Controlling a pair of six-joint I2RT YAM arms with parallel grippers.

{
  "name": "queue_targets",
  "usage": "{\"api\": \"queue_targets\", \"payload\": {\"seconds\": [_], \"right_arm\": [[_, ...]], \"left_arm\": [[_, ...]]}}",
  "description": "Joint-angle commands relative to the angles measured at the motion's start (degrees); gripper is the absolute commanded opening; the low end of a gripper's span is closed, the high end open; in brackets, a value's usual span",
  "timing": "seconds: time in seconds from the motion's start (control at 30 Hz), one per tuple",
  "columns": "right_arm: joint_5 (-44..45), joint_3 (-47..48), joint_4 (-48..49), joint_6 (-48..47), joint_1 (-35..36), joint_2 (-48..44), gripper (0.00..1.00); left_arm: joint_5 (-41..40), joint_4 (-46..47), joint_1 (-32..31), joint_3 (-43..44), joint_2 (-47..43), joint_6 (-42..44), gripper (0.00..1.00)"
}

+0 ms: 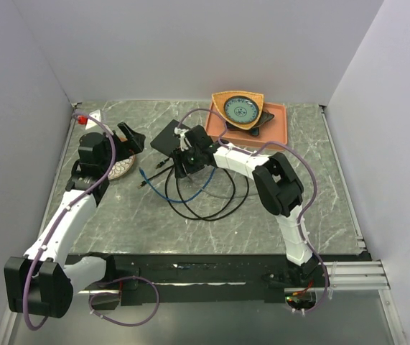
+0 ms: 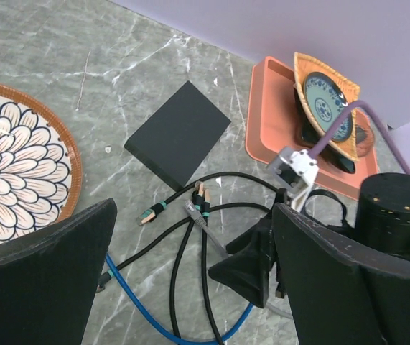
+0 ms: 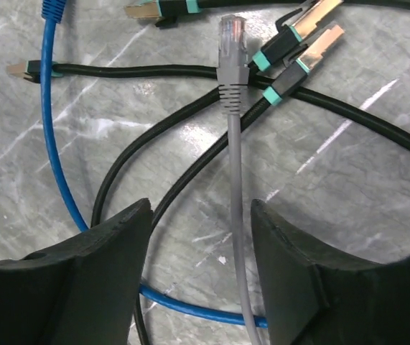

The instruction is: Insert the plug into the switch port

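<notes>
1. Over at the cable pile, the right claw (image 3: 199,208) hangs low above the table with its jaws partway apart, one on each side of the grey cable (image 3: 238,215). Nothing is pinched yet, and the cable sits closer to one finger than the other.
2. The plug (image 3: 231,39) is the clear one on the end of that grey cable. It's lying on the table well ahead of the fingers.
3. The black box (image 2: 178,133) lies flat just past the cable ends, between the patterned plate (image 2: 11,165) and the orange tray (image 2: 262,129). The port should be on one of its thin edges, but I honestly can't make it out from any view.
4. If it were me, I'd grab further up, right at the ribbed bit behind the plug. Gripping this far back probably leaves a floppy length, so the tip would droop and be a pain to aim.
5. Centre the cable between the jaws first, so it doesn't get shoved sideways.
6. Watch the tangle: the grey cable crosses a black cable (image 3: 154,72), two gold-tipped plugs (image 3: 312,43) lie right beside it, and a blue cable (image 3: 54,144) runs close by the fingers. Lifting could drag those along.
7. The left claw (image 2: 194,208) is wide open and holding nothing. It could steady the box so it doesn't slide.
</notes>
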Motion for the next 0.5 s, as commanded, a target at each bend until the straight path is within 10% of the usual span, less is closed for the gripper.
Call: {"api": "queue_targets", "payload": {"seconds": [0.0, 0.27, 0.47], "right_arm": [[-1.77, 3.10, 1.87, 0.77, -0.15, 2.14, 0.64], [-0.81, 2.75, 3.45, 0.77, -0.07, 3.37, 0.56], [-2.03, 2.75, 4.42, 0.06, -0.42, 3.28, 0.18]], "left_arm": [[1.26, 2.30, -0.07, -0.35, -1.59, -0.42, 0.96], [0.99, 1.43, -0.07, -0.18, -1.68, -0.24, 0.96], [0.82, 1.69, -0.07, -0.79, -2.82, -0.07, 0.96]]}}
